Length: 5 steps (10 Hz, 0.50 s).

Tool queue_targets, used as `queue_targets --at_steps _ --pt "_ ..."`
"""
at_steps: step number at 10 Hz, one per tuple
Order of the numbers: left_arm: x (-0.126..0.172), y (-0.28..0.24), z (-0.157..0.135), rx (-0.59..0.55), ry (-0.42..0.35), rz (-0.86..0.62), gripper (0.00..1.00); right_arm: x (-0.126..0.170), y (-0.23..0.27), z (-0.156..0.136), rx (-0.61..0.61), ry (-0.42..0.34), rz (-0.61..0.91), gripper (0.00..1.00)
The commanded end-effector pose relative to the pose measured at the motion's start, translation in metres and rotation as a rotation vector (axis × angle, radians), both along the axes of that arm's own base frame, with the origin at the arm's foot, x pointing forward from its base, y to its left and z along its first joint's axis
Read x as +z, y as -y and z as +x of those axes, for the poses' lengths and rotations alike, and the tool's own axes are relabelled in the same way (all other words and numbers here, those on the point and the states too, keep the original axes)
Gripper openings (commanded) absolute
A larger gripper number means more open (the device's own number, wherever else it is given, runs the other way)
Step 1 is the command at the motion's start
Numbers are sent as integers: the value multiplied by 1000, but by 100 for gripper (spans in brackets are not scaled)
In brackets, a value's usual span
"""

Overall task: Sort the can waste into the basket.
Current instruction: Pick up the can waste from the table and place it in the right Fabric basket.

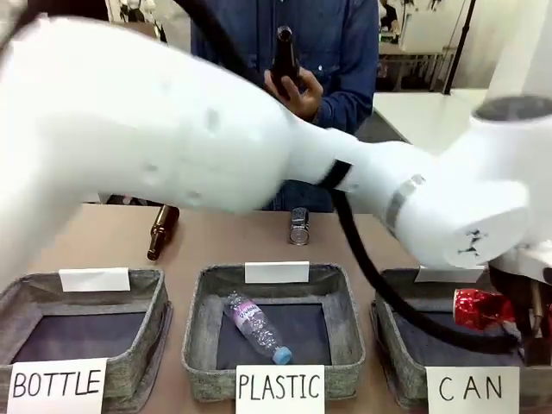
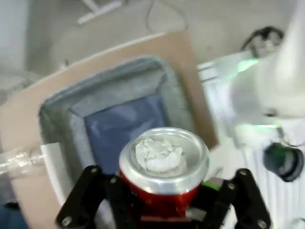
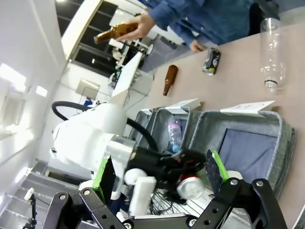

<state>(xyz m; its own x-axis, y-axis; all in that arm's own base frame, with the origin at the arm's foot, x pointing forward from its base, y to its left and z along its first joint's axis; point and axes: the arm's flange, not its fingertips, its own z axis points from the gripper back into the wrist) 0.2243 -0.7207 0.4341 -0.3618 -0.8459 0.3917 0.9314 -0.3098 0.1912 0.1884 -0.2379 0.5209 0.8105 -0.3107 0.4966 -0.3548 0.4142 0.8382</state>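
Note:
The shiny red can (image 1: 477, 308) hangs over the grey felt basket labelled CAN (image 1: 401, 349) at the right, with my left gripper (image 1: 511, 312) shut on it. Seen from the left wrist, the can's silver top (image 2: 163, 155) sits between the black fingers (image 2: 164, 200), above the basket's dark floor (image 2: 121, 126). A dark can (image 1: 299, 226) lies on the table behind the PLASTIC basket; it also appears as the dark can (image 3: 211, 61) from the right wrist. My right gripper (image 3: 159, 174) is open and holds nothing, off to the side of the CAN basket (image 3: 281, 143).
A person across the table holds a brown bottle (image 1: 285, 53). Another brown bottle (image 1: 162, 231) lies on the table at left. The PLASTIC basket (image 1: 203, 345) holds a clear bottle (image 1: 255, 328); the BOTTLE basket (image 1: 151, 341) is at left. A clear plastic bottle (image 3: 270, 52) lies on the table.

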Motion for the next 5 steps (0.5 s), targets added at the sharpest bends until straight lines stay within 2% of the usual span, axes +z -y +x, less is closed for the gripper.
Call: queue_targets --at_steps 1,3,5 --pt "7 34 30 102 58 39 0 5 2 0 -8 -5 10 100" --pt "1 35 34 100 29 68 0 5 2 0 -8 -5 10 100" --pt "-2 34 30 83 37 91 0 5 2 0 -8 -5 10 100"
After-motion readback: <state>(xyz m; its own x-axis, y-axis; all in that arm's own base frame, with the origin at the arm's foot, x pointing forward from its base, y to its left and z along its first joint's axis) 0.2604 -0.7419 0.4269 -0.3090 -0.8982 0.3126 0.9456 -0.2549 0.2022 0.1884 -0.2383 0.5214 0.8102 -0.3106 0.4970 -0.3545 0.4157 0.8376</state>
